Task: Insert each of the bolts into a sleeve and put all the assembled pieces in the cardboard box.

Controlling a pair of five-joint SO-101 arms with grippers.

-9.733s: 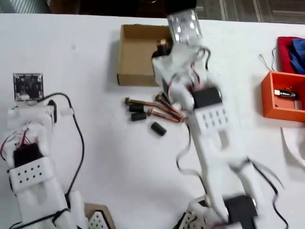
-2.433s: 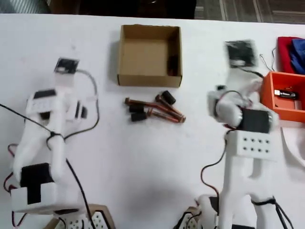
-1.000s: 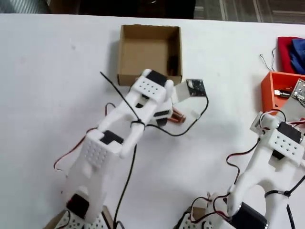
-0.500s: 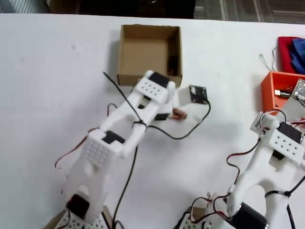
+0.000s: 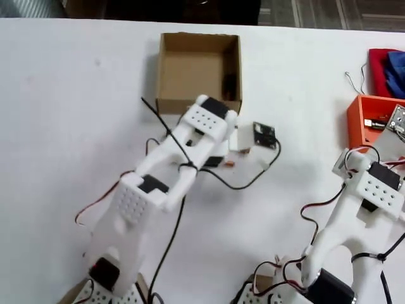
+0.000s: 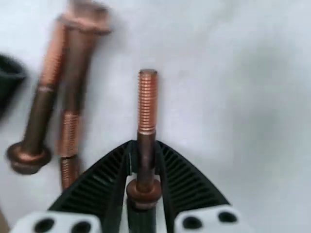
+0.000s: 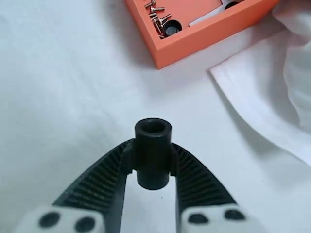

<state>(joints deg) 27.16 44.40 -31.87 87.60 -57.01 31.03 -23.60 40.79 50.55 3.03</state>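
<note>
Left gripper (image 6: 144,148) pinches a bolt (image 6: 146,102) on the near side of the box (image 5: 171,104), and the right gripper (image 7: 152,145) pinches a sleeve (image 7: 153,132) well off to the right, so next I think they must meet and push the bolt in.

Both arms are built from white printed shells. On the left arm (image 5: 136,199), note the black servo blocks (image 5: 215,106) and the plates (image 5: 202,118) drilled with rows of small round holes. A black cable (image 5: 169,244) and thin red and white wires (image 5: 98,201) run along it. The right arm (image 5: 373,190) carries the same drilled plate, with red, white and black wiring toward its near end. Each tool, left (image 6: 144,145) and right (image 7: 153,145), has black ribbed fingers (image 7: 197,182) on white mounts (image 7: 214,218) with dark round holes.
</note>
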